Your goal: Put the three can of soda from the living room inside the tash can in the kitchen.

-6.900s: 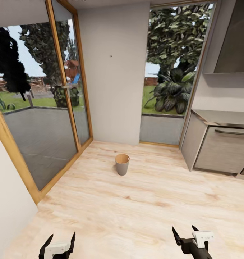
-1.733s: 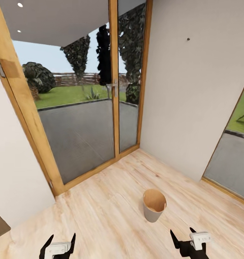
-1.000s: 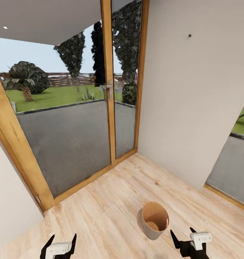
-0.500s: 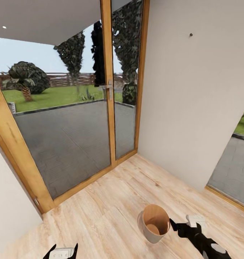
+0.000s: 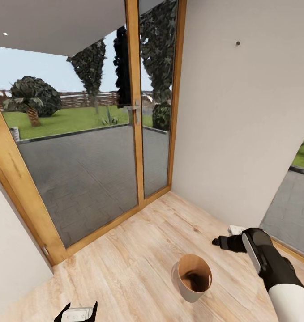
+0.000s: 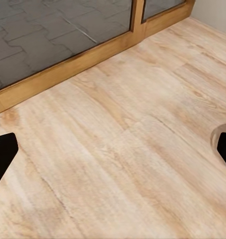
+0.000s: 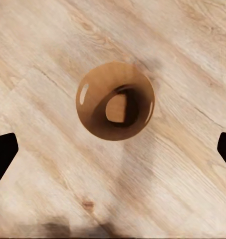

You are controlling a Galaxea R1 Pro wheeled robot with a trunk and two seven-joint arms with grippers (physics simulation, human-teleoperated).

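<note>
The trash can (image 5: 184, 286), a small round light-brown bin with a dark inside, stands on the plank floor in front of me. My right gripper (image 5: 217, 242) hangs above and just beyond it, at the end of an outstretched arm. The right wrist view looks straight down into the trash can (image 7: 84, 94), between wide-open fingertips (image 7: 4, 149) that hold nothing. My left gripper (image 5: 79, 309) stays low at the head view's bottom edge, open over bare floor (image 6: 113, 149). The soda cans are out of view.
Wood-framed glass doors (image 5: 134, 134) stand at the left, over a paved terrace and lawn. A white wall (image 5: 241, 134) rises behind the bin, and another glazed opening (image 5: 295, 214) lies at the right. Light plank floor (image 5: 138, 250) spreads around the bin.
The camera closed in on the bin, then held still. My right arm rose and reached forward over the bin. The left gripper sank lower in the view.
</note>
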